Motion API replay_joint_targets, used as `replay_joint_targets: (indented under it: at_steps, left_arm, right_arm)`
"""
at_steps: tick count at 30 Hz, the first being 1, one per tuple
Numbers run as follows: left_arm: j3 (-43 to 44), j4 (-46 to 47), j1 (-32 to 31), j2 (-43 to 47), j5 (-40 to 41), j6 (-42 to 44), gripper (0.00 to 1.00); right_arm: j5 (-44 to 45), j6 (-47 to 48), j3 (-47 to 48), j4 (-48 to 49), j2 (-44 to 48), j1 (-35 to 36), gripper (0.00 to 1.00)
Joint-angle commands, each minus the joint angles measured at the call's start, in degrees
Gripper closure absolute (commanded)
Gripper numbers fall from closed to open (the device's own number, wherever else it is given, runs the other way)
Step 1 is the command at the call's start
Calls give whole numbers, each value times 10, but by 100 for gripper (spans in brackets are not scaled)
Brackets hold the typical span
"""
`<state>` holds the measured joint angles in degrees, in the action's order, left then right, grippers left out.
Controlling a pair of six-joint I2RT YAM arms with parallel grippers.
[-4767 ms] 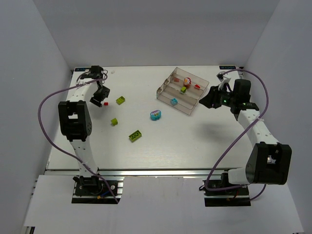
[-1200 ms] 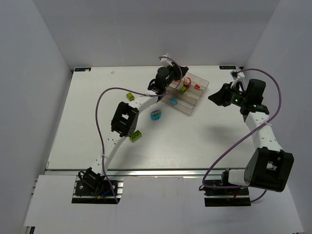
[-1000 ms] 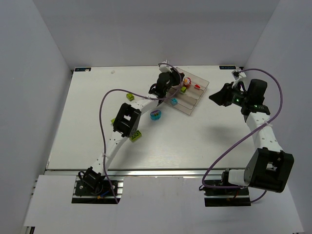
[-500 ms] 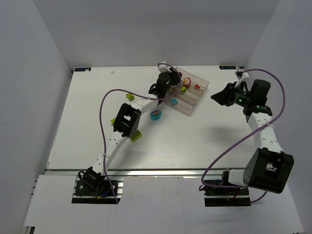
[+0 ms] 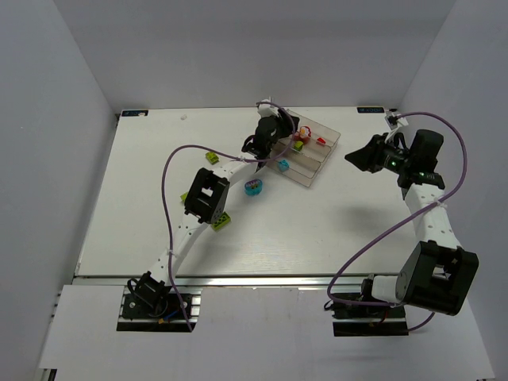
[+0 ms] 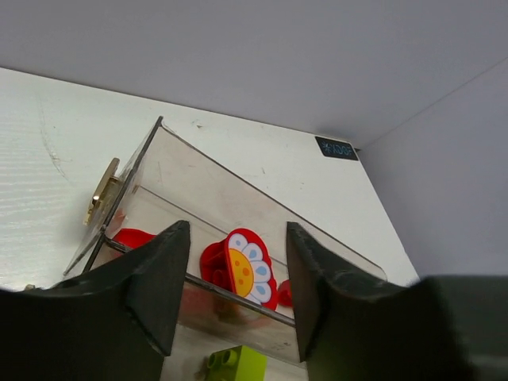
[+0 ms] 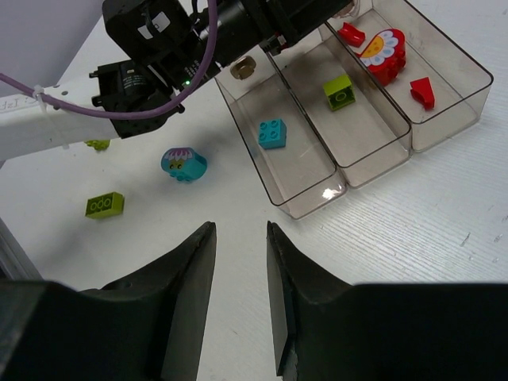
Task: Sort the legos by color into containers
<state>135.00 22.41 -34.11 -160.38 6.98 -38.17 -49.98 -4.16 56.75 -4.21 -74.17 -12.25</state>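
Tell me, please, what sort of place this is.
Probably a robot test cell: a white table boxed in by plain grey walls, left arm and right arm bolted at its near edge, a clear tray with Lego bricks to sort.

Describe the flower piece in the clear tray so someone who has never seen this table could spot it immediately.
Find the clear tray at the far side of the white table. In its one compartment holding red pieces, look at the middle. The flower piece is rounded, with a white-petalled, yellow-centred daisy face, unlike the plain red bricks flanking it.
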Motion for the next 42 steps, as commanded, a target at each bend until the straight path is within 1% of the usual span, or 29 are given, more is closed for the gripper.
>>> replay_joint_targets:
  at_steps: [1, 2, 4, 5, 6, 7, 9, 10, 11, 12, 13, 14, 15, 16, 17, 18, 19, 21, 22, 23, 24, 25, 26, 28, 31, 33, 35, 39, 42]
  left_arm:
    - [14, 18, -2, 38, -12, 6, 43]
    - [12, 31, -2, 56, -23, 6, 57]
    - [8, 40, -2, 78, -37, 15, 75]
    - [5, 42, -2, 109, -56, 18, 92]
    - [-5, 48, -2, 130, -68, 25, 98]
    - [-35, 60, -2, 152, -91, 32, 100]
    - [-90, 75, -2, 241, -139, 27, 100]
    - [-171, 76, 4, 277, -150, 26, 100]
    - [-217, 71, 4, 318, -154, 17, 100]
    - [-265, 68, 10, 397, -157, 14, 100]
    - [-361, 62, 17, 436, -162, 14, 100]
    - [-405, 47, 23, 475, -164, 14, 100]
    - [-440, -12, 23, 548, -155, 28, 94]
    - [-468, -51, 32, 580, -152, 41, 89]
    - [-510, -99, 43, 611, -145, 71, 80]
    - [-526, -203, 48, 639, -122, 86, 56]
    - [-541, -252, 48, 692, -105, 99, 45]
    - [-604, -348, 65, 743, -57, 148, 29]
    - [-626, -369, 65, 799, -19, 163, 16]
    - [-666, -387, 72, 825, 0, 198, 15]
    - [-684, -422, 78, 852, 26, 209, 8]
    - [-701, -433, 78, 900, 71, 223, 3]
    - [-721, -438, 78, 931, 103, 232, 2]
    - [-779, -429, 78, 1013, 131, 235, 2]
    - [-829, -459, 78, 1056, 182, 225, 2]
    - [-897, -441, 78, 1098, 189, 242, 2]
    - [-934, -425, 78, 1125, 196, 249, 2]
    - [-941, -417, 78, 1177, 200, 259, 2]
    - [-938, -429, 78, 1184, 198, 258, 2]
  right_arm:
    - [-24, -3, -6, 28, 19, -5, 62]
    - [-41, 3, -9, 34, 21, -4, 61]
    - [-69, 15, -21, 53, 20, -4, 60]
    - [-101, 33, -24, 58, 19, -2, 59]
    - [-127, 59, -28, 60, 18, -1, 58]
    - [-147, 76, -41, 67, 18, 0, 58]
    - [-229, 159, -59, 67, 17, 6, 57]
    - [-255, 219, -76, 45, 18, 15, 56]
    - [-295, 293, -81, -1, 20, 25, 51]
    - [-310, 506, -82, -136, 19, 32, 46]
    - [-313, 649, -79, -225, 11, 49, 41]
    - [-296, 786, -66, -313, -1, 72, 35]
    - [-277, 954, -54, -422, -14, 86, 35]
    - [-259, 1007, -40, -463, -50, 100, 35]
    - [-228, 1048, -6, -499, -72, 146, 35]
    - [-211, 1075, 12, -541, -90, 158, 37]
    - [-196, 1078, 30, -546, -121, 199, 37]
    - [-148, 1014, 54, -505, -132, 223, 37]
    - [-118, 908, 50, -400, -119, 271, 36]
    - [-42, 855, 38, -335, -107, 288, 22]
    - [5, 808, 7, -267, -96, 307, 18]
    - [41, 775, -1, -169, -85, 355, 15]
    - [98, 763, 3, -154, -93, 368, 11]
    - [136, 761, 84, -192, -156, 409, 11]
    - [209, 761, 199, -236, -249, 447, 11]
    - [230, 760, 237, -241, -299, 460, 11]
    - [243, 757, 296, -264, -336, 478, 11]
    - [276, 748, 414, -321, -453, 493, 11]
    - [277, 760, 480, -359, -501, 494, 11]
